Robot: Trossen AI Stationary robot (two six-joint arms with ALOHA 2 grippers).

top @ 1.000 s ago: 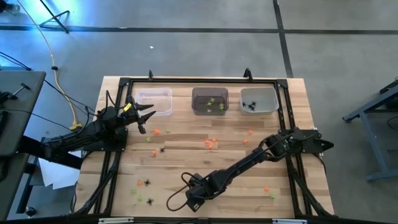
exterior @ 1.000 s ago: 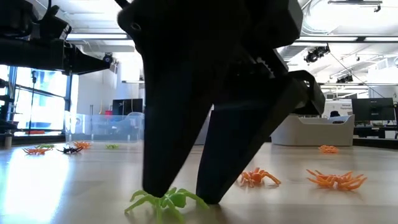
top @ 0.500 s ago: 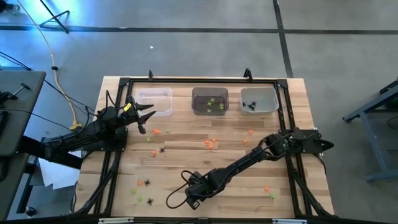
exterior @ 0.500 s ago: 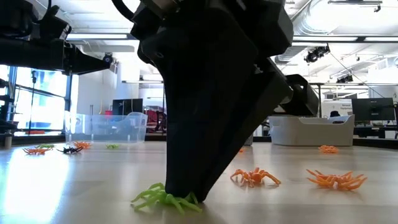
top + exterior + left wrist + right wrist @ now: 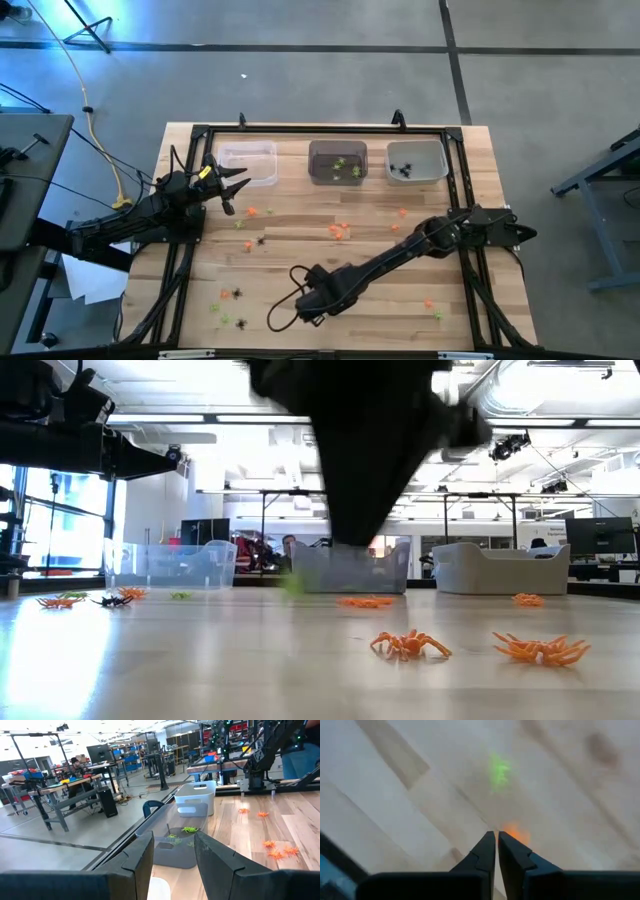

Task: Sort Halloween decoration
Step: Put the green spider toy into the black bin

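Halloween decoration trinkets lie scattered on the wooden table: orange ones (image 5: 340, 230), black spiders (image 5: 262, 240) and green ones (image 5: 215, 308). My right gripper (image 5: 312, 300) hangs near the table's front edge, raised off the wood, its fingers (image 5: 496, 834) shut with nothing between them. A green spider shows only as a blur (image 5: 292, 582) below and beside the tips; I cannot tell if it is in the air or on the table. My left gripper (image 5: 238, 185) waits open beside the left clear bin (image 5: 247, 162).
Three bins stand along the far edge: the clear one, a grey one (image 5: 337, 162) holding green trinkets, and a white one (image 5: 416, 160) holding black spiders. Two orange spiders (image 5: 410, 645) (image 5: 540, 650) lie close to the right gripper. A black frame (image 5: 300, 130) borders the table.
My right gripper has shut its fingers around the green spider on the table and then gone up. The spider has left its place on the wood and now shows only as a green blur under the raised tips.
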